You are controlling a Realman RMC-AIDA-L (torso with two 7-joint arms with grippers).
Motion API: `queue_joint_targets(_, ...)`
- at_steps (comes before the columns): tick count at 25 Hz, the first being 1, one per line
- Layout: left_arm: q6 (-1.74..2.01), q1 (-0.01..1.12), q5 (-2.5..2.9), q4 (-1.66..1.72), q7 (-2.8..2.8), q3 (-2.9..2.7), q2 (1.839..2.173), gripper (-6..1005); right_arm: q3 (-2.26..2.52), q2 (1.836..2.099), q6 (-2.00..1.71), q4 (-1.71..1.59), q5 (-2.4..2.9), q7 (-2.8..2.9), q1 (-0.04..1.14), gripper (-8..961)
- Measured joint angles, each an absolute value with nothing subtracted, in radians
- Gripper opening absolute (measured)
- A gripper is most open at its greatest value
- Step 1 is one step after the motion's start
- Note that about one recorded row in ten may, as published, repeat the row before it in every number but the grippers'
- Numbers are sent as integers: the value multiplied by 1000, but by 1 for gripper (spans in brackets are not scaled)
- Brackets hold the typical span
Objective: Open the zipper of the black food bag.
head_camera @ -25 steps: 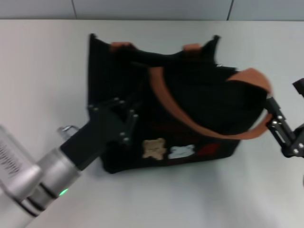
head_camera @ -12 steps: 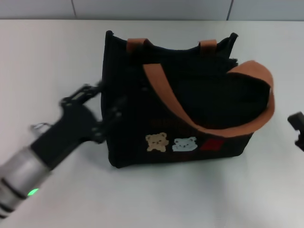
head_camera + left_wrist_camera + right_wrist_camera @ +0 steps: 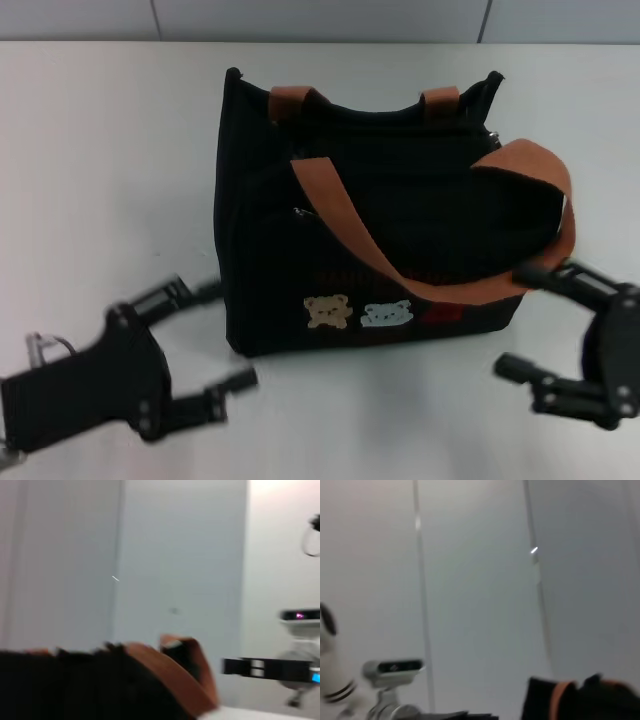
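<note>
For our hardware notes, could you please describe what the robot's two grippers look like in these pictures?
Both are matte black. The left gripper has a boxy black body, slim linkage fingers with silver pivot screws, and a small metal loop beside it. The right gripper has a rounded black body and two slender, blunt-tipped black fingers.

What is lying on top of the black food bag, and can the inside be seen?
One orange-brown strap handle lies draped across the top of the boxy black fabric food bag; the other stands at its far edge. The top is dark; the inside cannot be made out.

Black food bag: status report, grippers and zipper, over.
Left gripper open, empty, beside the bag's left side. Right gripper open, empty, at its right corner. Black food bag upright, front strap draped across top. Zipper state unclear.
</note>
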State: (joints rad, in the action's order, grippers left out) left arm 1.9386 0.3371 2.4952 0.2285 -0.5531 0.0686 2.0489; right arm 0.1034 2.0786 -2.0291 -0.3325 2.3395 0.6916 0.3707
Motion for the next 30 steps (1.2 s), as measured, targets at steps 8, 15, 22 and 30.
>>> queue_joint_targets(8, 1923, 357, 2495, 292, -652, -99, 2069, 846, 195, 2082, -1937, -316, 2339, 721, 416, 835)
queue_joint_targets(15, 1928, 358, 2493, 295, -668, -107, 2067, 846, 195, 2083, -1926, -315, 2335, 721, 421, 835)
queue_joint_targets(22, 1931, 365, 2494, 295, -672, -108, 2066, 846, 196, 2083, -1922, -314, 2334, 722, 422, 835)
queue_joint_targets(30, 1928, 371, 2494, 296, -672, -109, 2067, 846, 196, 2083, -1922, -314, 2335, 719, 423, 835)
